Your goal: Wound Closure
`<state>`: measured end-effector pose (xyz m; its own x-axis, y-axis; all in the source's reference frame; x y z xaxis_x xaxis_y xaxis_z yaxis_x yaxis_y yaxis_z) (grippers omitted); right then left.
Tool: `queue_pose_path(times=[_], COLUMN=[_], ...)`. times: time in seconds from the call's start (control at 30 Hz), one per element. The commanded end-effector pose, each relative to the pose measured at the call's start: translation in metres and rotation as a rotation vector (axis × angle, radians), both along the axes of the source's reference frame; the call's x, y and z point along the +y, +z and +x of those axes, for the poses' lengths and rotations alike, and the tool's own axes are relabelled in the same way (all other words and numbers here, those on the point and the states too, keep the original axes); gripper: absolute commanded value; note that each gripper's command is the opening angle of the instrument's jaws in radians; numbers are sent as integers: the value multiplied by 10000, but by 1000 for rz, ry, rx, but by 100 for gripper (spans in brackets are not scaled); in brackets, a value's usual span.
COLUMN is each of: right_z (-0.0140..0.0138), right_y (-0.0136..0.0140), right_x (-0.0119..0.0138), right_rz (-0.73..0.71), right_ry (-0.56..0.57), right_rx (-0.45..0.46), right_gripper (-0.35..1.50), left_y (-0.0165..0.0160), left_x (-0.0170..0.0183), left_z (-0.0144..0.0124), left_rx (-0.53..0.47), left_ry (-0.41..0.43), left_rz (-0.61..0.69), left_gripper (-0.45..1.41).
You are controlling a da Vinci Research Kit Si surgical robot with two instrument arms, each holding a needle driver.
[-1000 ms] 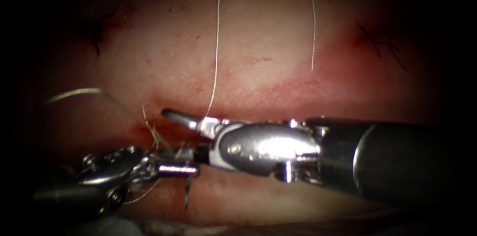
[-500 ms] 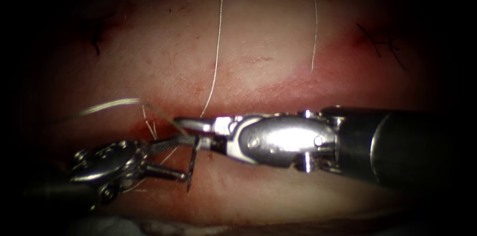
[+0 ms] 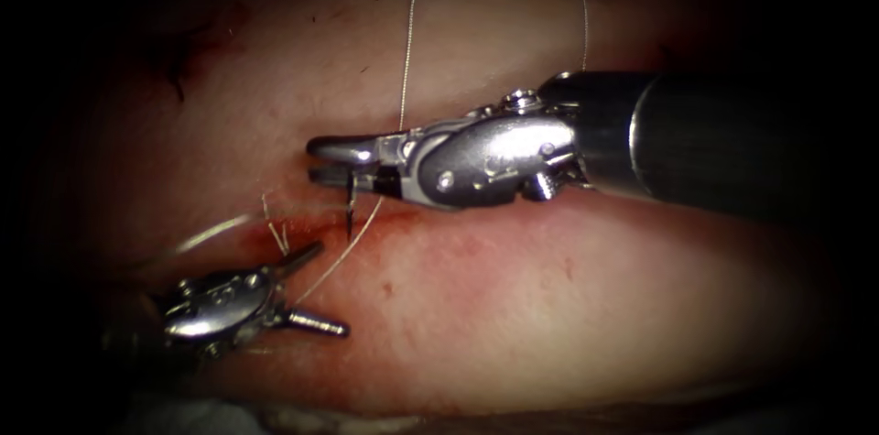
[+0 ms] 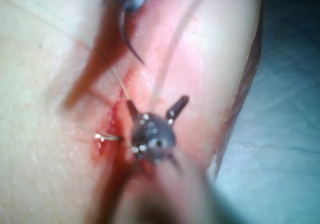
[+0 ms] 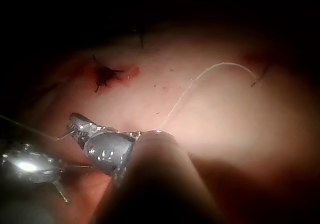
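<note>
My right tool (image 3: 328, 160) comes in from the right, its jaws shut on the curved needle (image 3: 350, 208) away from the point. The pointed end hangs free just above the cut (image 3: 403, 213), out of the tissue (image 3: 549, 307). Thread (image 3: 407, 50) rises from behind these jaws, and the same strand slants down toward my left tool (image 3: 325, 291). That tool sits low on the left with its jaws spread wide, holding nothing. In the left wrist view the left tool (image 4: 156, 104) stands open over the red cut, with the needle (image 4: 131, 39) beyond it. The right wrist view has the right tool (image 5: 75, 121) with the left tool (image 5: 30, 166) beside it.
Short thread ends (image 3: 275, 229) stick up from the cut's left end, and a pale strand (image 3: 206, 235) trails off to the left. Red fluid stains the tissue along the cut. A dark stitch mark (image 3: 179, 59) lies at the upper left. Pale drape (image 4: 285, 134) borders the tissue.
My left jaws opened and let go of the needle, then drew back down and left. My right tool took the needle and lifted it up away from the cut, trailing thread.
</note>
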<state>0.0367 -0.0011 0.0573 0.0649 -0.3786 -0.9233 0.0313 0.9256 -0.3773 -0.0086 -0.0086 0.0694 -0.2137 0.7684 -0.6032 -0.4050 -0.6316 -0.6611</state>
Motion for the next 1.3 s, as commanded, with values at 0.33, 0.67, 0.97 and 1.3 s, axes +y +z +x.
queue_pose_path(times=[0.33, 0.67, 0.97, 1.3], right_z=[42, 29, 26, 28], right_y=[46, 105, 105, 111], right_x=[-13, -11, -12, -17], right_rz=[-206, -253, -200, -195], right_ry=[-7, -15, -15, -17], right_rx=[23, 15, 4, -2], right_gripper=[-35, -35, -35, -35], left_y=[64, 59, 57, 50], left_x=[-25, -33, -32, -30], left_z=[-26, -36, -36, -34], left_rx=[-1, -14, -17, -20], left_ry=[16, 38, 40, 40], left_rz=[2, 13, 16, 22], left_gripper=[89, 84, 83, 79])
